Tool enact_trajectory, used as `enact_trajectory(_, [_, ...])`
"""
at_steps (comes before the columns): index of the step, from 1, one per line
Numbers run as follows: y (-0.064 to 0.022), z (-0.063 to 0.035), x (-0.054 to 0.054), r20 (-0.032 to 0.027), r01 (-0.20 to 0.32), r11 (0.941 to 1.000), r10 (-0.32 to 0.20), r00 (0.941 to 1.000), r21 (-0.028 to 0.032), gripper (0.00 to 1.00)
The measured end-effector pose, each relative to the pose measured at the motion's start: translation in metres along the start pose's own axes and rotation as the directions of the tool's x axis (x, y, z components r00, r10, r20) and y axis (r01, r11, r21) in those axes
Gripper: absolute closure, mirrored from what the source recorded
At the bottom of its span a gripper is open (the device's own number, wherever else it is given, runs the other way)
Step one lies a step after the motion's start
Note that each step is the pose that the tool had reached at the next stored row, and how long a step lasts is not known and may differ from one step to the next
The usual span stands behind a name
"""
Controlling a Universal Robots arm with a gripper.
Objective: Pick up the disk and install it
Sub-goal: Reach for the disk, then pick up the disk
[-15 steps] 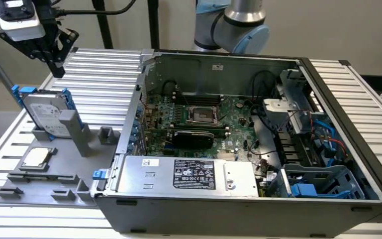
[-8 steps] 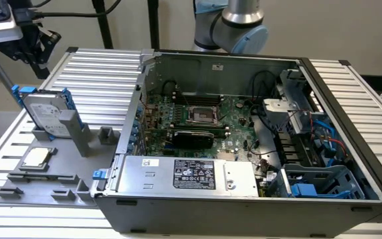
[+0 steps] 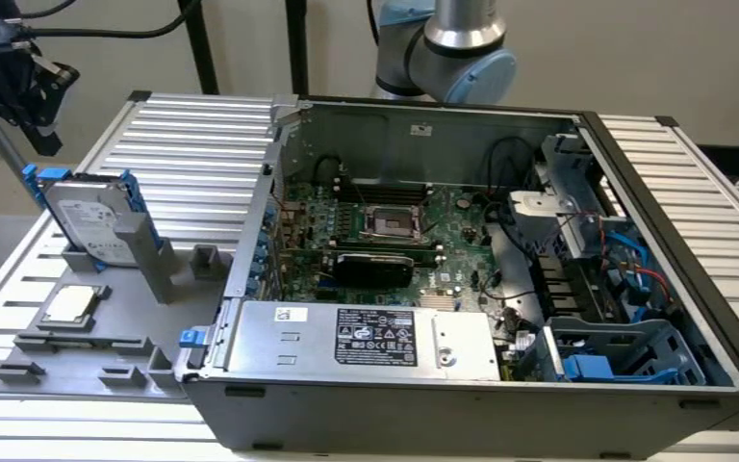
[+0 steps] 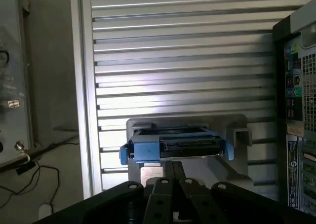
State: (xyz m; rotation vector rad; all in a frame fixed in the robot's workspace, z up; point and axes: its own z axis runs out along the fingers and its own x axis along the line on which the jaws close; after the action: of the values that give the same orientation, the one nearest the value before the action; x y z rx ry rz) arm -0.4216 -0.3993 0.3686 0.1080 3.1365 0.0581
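The disk (image 3: 93,217) is a silver-grey hard drive with blue rails, standing on edge in a grey holder (image 3: 158,265) at the exterior view's left. My gripper (image 3: 41,135) hangs above it and a little to the exterior view's left, clear of it. In the wrist view the disk (image 4: 175,145) appears edge-on just beyond my gripper (image 4: 173,170), whose black fingers (image 4: 167,177) are pressed together with nothing between them.
An open computer case (image 3: 677,221) lies on the ribbed metal table (image 3: 203,135), with the motherboard (image 3: 395,226) exposed, a silver power supply (image 3: 369,337) at the front and a blue drive bay (image 3: 626,351) at the exterior view's right. A small square chip (image 3: 68,303) rests near the holder.
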Motion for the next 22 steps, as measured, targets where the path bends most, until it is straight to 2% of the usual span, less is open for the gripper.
enact_trajectory(3, [0.0007,0.0003,0.01,-0.0012,0.0,1.0,0.0,1.0,0.0004,0.89])
enact_trajectory(19, [0.003,0.0003,0.0103,-0.0012,0.0,1.0,0.0,1.0,0.0004,0.89])
enact_trajectory(22, [0.0035,0.0004,0.0077,-0.0016,0.012,0.9999,-0.012,0.9999,0.0005,0.89])
